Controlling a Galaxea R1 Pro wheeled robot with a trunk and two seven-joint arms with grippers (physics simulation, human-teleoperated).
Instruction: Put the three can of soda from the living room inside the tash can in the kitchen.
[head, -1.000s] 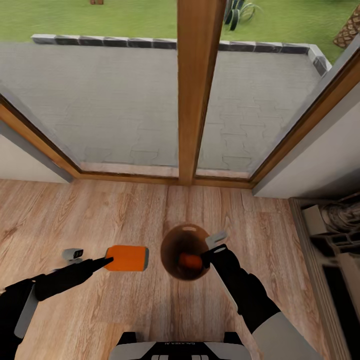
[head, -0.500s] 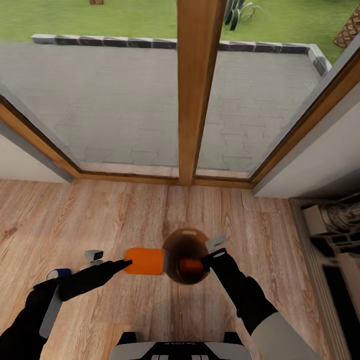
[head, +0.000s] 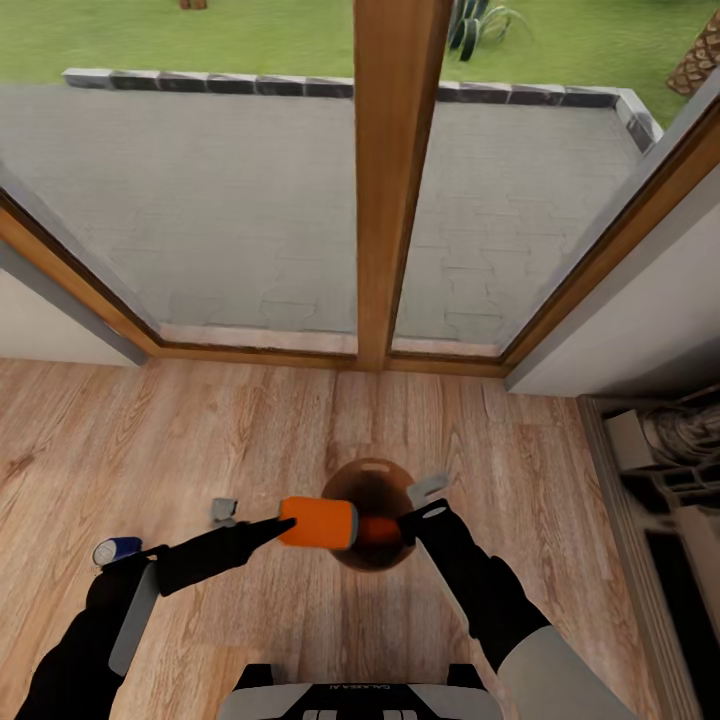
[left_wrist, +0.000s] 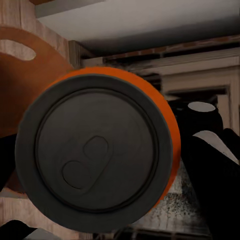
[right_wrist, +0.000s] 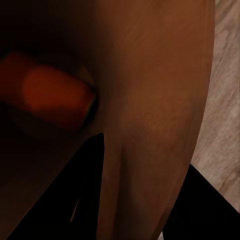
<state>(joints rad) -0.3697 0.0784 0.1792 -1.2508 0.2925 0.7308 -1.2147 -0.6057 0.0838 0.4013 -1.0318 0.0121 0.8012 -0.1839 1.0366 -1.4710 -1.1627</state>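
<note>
Nearest, the left gripper (head: 268, 527) has its jaws closed on an orange soda can (head: 318, 523) lying sideways, its far end over the left rim of the trash can (head: 372, 474); in the left wrist view the can's dark lid (left_wrist: 92, 159) faces the camera with the bin's brown wall behind it. By the left forearm a dark blue soda can (head: 117, 550) lies on the wood plank floor (head: 250, 420). The right gripper (head: 420, 502) has its jaws clamped on the bin's right rim, one finger inside and one outside. A second orange can (right_wrist: 47, 97) lies inside the bin. Beyond stand the wood-framed glass doors (head: 395, 180).
</note>
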